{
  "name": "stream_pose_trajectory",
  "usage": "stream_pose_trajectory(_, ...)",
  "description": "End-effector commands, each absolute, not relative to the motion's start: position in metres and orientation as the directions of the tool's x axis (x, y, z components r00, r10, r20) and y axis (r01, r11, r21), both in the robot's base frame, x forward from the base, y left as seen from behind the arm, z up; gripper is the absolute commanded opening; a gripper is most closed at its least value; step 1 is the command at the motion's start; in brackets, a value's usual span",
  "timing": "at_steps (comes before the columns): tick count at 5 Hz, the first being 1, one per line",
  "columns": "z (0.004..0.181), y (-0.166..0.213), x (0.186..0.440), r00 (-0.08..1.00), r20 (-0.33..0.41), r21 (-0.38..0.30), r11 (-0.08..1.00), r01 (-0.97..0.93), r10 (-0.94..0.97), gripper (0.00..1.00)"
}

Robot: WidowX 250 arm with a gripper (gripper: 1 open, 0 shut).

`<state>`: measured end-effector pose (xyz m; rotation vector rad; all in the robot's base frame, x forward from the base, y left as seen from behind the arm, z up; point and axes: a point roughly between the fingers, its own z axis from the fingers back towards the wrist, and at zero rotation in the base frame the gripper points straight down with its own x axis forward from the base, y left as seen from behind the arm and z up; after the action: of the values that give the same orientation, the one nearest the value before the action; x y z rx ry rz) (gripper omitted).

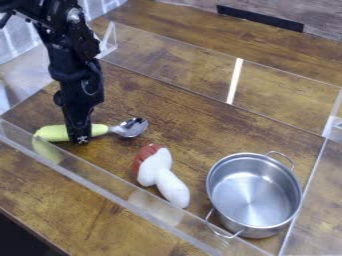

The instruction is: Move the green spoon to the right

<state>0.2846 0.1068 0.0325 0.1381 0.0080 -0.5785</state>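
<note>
The black gripper [79,136] reaches down from the upper left of the frame, its fingertips at the handle of the green spoon [86,131] in the left part of the frame. The jaws are closed around the yellow-green handle, one finger at either side as far as the view allows; the contact itself is small and dark, so the exact seating of the fingertips cannot be certified. Handle material shows on both sides of the gripper, the rounded end to its left. The spoon lies slantwise, with its shiny metal bowl toward the right, the bowl being the highest part of it in the frame.

Below and to the right of the bowl, near the lower centre, lies a white toy [163,180] with a reddish-brown end. That end points to the upper left, and the toy is apart from the spoon. At the lower right stands a metal pot [254,193] with two loop handles, just beside the toy. A transparent barrier [127,186] runs diagonally across the lower left. All items are on or over a brown wooden table [187,113], which bears a white strip [235,81] in the upper right part.
</note>
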Motion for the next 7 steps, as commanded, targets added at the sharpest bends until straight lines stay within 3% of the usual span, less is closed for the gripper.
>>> stream_pose_trajectory(1,0.037,0.134,0.278,0.893,-0.04,0.125,0.884,0.45,-0.448,0.0)
stream_pose_trajectory(3,0.069,0.111,0.284,0.942,0.009,0.152,0.932,0.33,-0.335,0.0)
stream_pose_trajectory(7,0.125,0.066,0.31,0.984,0.128,0.14,0.984,0.109,-0.127,0.0)
